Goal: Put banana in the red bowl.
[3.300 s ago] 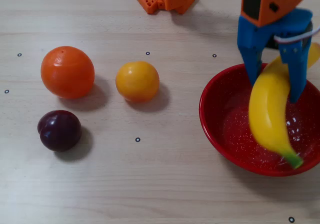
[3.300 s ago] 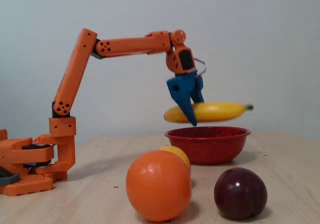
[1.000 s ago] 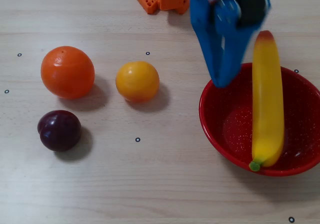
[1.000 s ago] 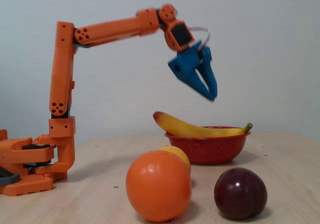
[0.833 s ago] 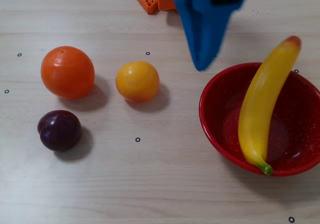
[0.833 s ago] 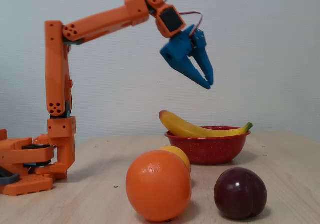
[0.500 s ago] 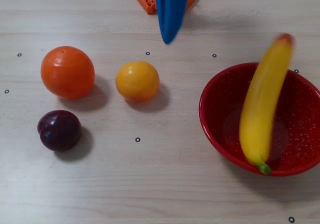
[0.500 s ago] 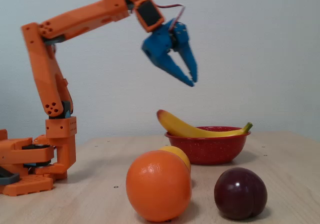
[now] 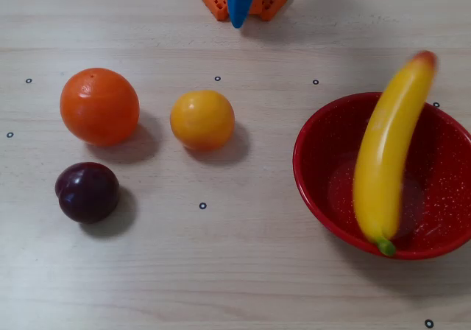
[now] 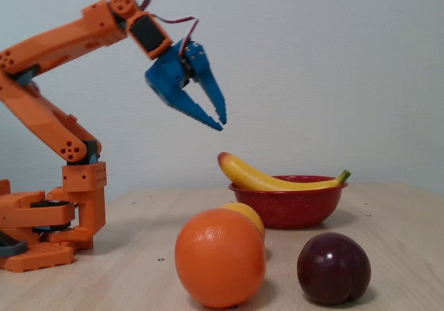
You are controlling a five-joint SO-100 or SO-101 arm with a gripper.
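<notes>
Gripper nearly closed, empty, aloft; pale wood table; plain whitish wall.

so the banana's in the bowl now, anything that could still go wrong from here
The banana is longer than the red bowl: it lies across it with the reddish tip past the rim in both views, so a knock could tip it out. The gripper is up and clear, holding nothing. If the arm swings low again, the yellow-orange ball and the orange would probably roll.
</notes>
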